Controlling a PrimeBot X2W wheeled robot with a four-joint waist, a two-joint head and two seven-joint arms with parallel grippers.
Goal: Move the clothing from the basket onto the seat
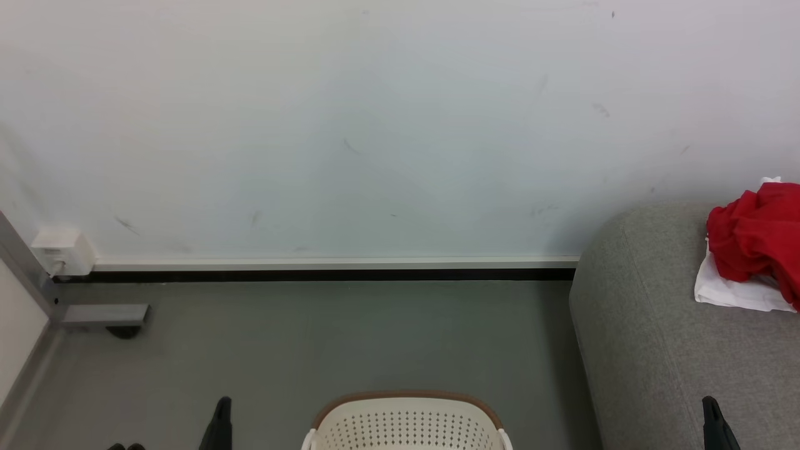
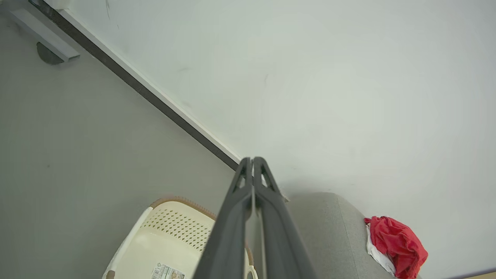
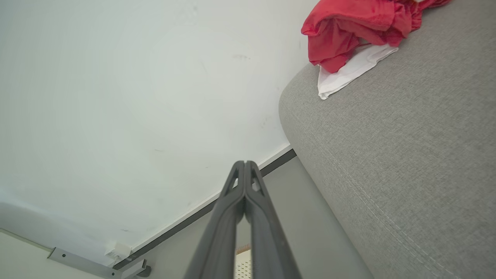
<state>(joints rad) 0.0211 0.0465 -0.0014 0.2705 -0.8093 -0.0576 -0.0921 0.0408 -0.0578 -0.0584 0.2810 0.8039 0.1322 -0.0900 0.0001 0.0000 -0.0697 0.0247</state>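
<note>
The red clothing (image 1: pixel 753 240) is lying in a crumpled heap on top of the grey seat (image 1: pixel 656 350), towards the side nearest the wall (image 1: pixel 375 125). Its white part is spreading out flat under the red folds and resting on the upholstery. The basket (image 1: pixel 406 425) is sitting on the floor (image 1: pixel 344 337) just beside the seat's rounded end, well apart from the clothing, and a printed label (image 2: pixel 166 271) is showing on its inner bottom. The left gripper (image 2: pixel 252 161) is hanging over the floor near the basket, its two dark fingers pressing together and gripping nothing. The right gripper (image 3: pixel 245 162) is hanging beside the seat's stitched edge, its fingers likewise closing tight against each other with nothing between them. Farther out, a white box (image 1: pixel 62 250) is sitting on the wall just above the dark baseboard (image 1: pixel 312 275).
</note>
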